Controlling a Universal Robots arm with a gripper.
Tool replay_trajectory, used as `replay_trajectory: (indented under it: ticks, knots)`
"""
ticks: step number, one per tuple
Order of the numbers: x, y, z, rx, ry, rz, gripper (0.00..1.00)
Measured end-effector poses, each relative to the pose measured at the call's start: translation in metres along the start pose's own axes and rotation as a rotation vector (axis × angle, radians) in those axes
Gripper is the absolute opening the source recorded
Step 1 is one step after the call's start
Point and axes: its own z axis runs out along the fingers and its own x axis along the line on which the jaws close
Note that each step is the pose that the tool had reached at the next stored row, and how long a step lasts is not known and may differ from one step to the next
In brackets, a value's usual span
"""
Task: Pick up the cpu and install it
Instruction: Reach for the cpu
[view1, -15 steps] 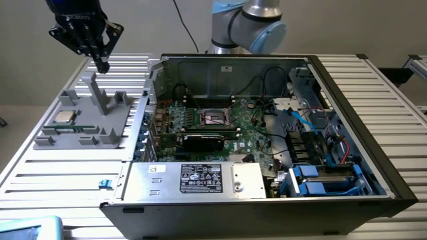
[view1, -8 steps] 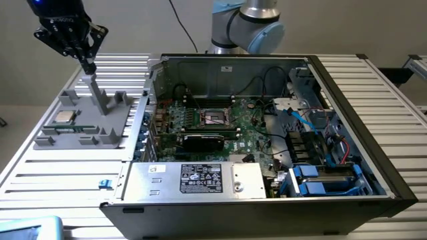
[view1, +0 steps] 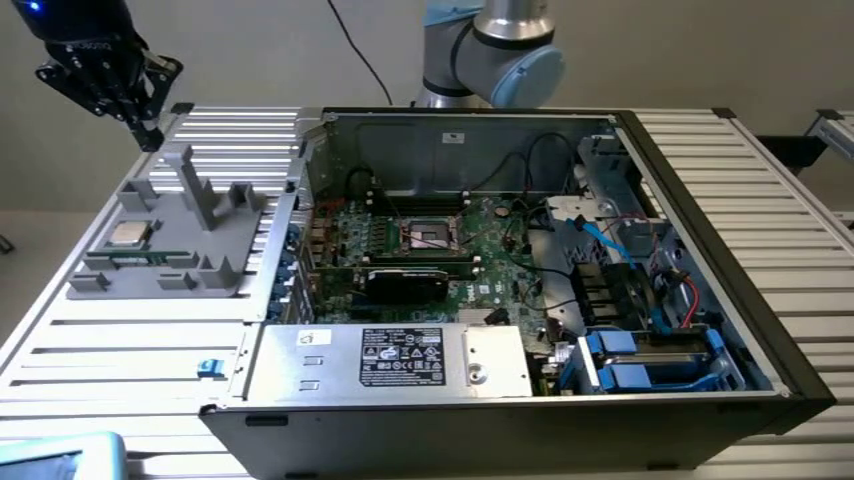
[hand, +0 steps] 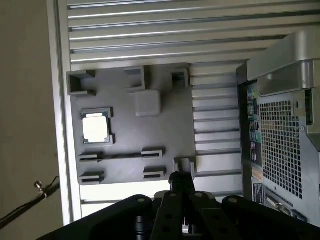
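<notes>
The cpu (view1: 130, 234) is a small square chip with a shiny metal top, lying flat in a pocket of the grey holder (view1: 200, 262) on the slatted table, at the exterior view's left. In the wrist view the cpu (hand: 96, 127) sits in its recess on the holder (hand: 150, 135). My gripper (view1: 144, 133) hangs high above the holder's far corner, well apart from the chip. Its black fingers (hand: 181, 182) are pressed together, shut on nothing. The open socket (view1: 430, 235) lies in the middle of the motherboard inside the open computer case (view1: 694, 180).
One tall grey post rises from the holder beside the chip. Inside the case are a black expansion card (view1: 407, 282), a silver power supply (view1: 387, 358) and loose cables (view1: 601, 240). The case's perforated rear wall (hand: 282, 145) stands next to the holder.
</notes>
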Motion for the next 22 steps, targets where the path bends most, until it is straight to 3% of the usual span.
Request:
replay_trajectory:
  ticks: [5,12,22]
  knots:
    - [0.023,0.0040,0.0045,0.0000,0.0000,0.000,0.11]
    - [0.049,0.0186,0.0088,0.0001,0.0001,0.000,0.11]
    - [0.095,0.0321,0.0149,0.0000,0.0000,0.000,0.11]
